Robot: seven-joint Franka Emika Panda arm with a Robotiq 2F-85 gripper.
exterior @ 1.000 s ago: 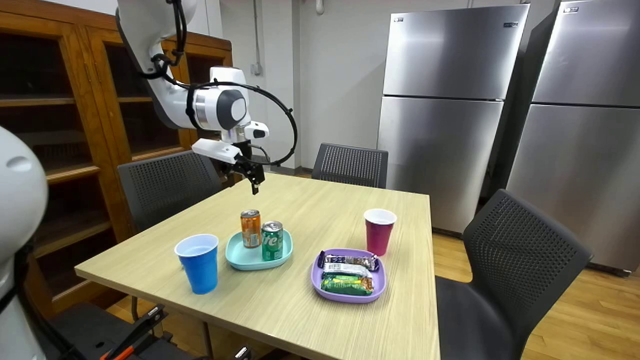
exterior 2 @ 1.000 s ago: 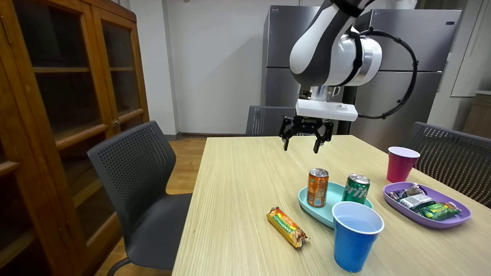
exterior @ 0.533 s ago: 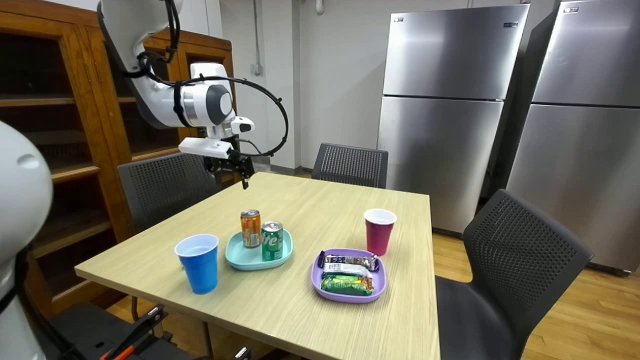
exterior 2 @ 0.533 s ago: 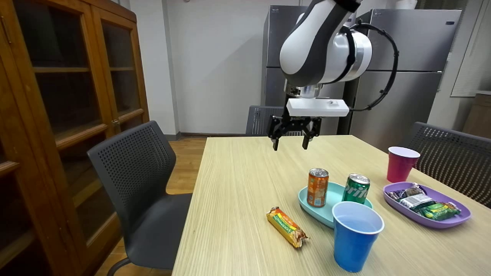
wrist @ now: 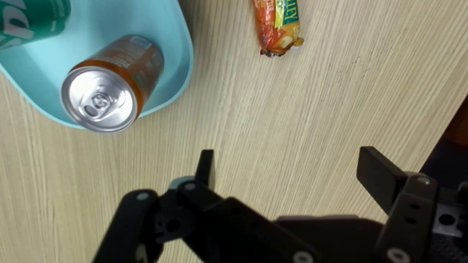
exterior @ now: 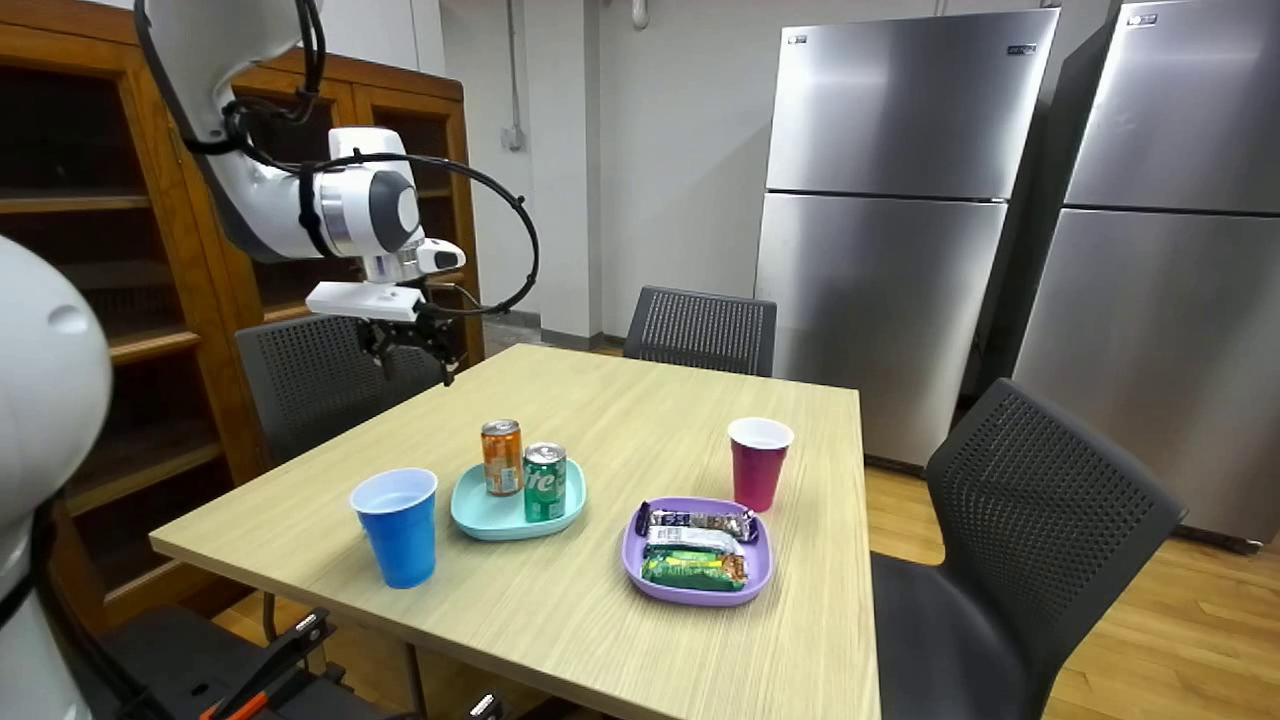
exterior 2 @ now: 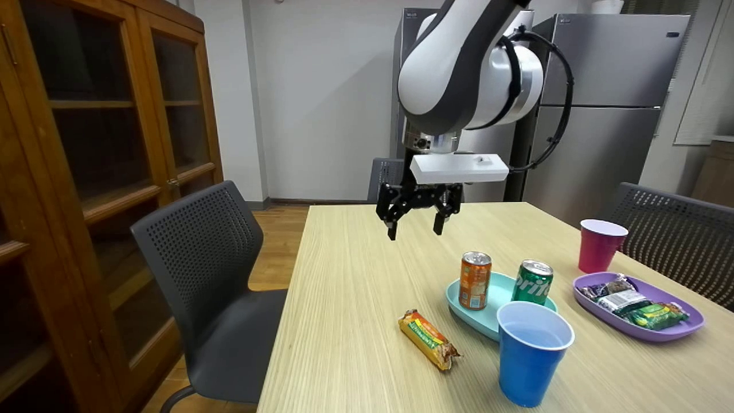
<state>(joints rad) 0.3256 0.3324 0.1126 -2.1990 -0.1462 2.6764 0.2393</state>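
Note:
My gripper (exterior 2: pixel 415 229) hangs above the table, its jaws wide apart; in the wrist view the gripper (wrist: pixel 287 153) has only bare wood grain between its fingertips. Closest to it stands an orange can (wrist: pixel 117 80), upright on a teal tray (exterior 2: pixel 500 290) and clear of the fingers. A green can (exterior 2: pixel 533 282) shares that tray; the wrist view cuts it off. A yellow-orange wrapped bar (exterior 2: pixel 429 339) lies on the table beside the tray, its end (wrist: pixel 279 25) showing at the wrist view's top. The blue cup hides nearly all of the bar in an exterior view.
A blue cup (exterior: pixel 397 530) stands near the tray. Farther along are a purple tray (exterior: pixel 700 598) holding several wrapped bars and a dark pink cup (exterior: pixel 760 470). Chairs (exterior: pixel 1040 530) surround the table (exterior: pixel 600 420); a wooden cabinet (exterior 2: pixel 114 172) and steel fridges (exterior: pixel 890 250) stand behind.
In both exterior views the arm and gripper have travelled leftward, staying level over the last half second. The jaws have stayed apart. Cans, cups, trays and bars have kept their places.

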